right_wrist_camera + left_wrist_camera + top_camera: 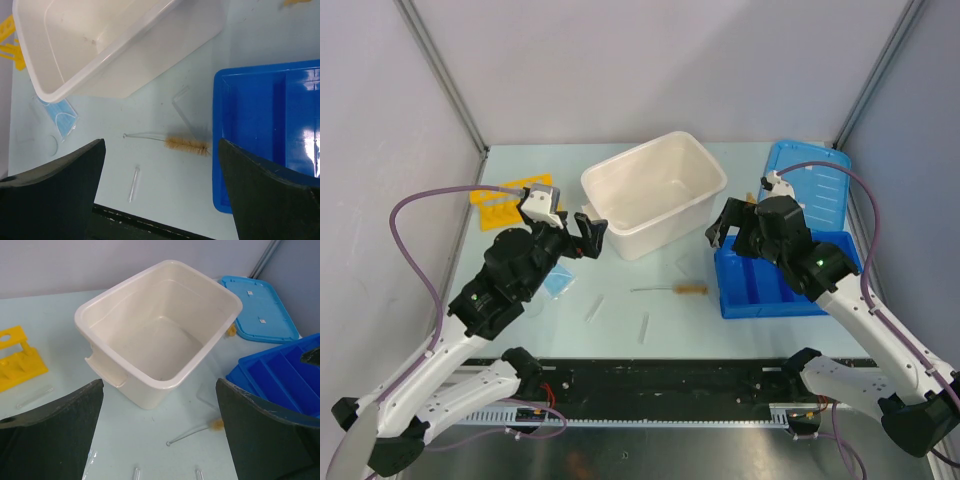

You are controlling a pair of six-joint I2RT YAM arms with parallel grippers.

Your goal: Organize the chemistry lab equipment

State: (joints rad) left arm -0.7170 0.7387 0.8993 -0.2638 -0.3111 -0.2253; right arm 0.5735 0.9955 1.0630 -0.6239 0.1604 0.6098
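Your left claw [591,237] & right claw [722,226] both gape wide, nothing held, flanking the white plastic tub [665,228]; thin wire brush w/ tan bristles [688,289] lies on table [720,335] nearby.

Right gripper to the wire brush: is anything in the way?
Nothing visible. The thin wire brush with tan bristles lies close to clear glass pieces on the table below the open right gripper, between the white plastic tub and the blue divided tray.

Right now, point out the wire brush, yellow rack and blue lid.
wire brush [187,145], right wrist view, tan bristles.
yellow rack [22,367], left wrist view, front face.
blue lid [260,307], left wrist view, flat top.
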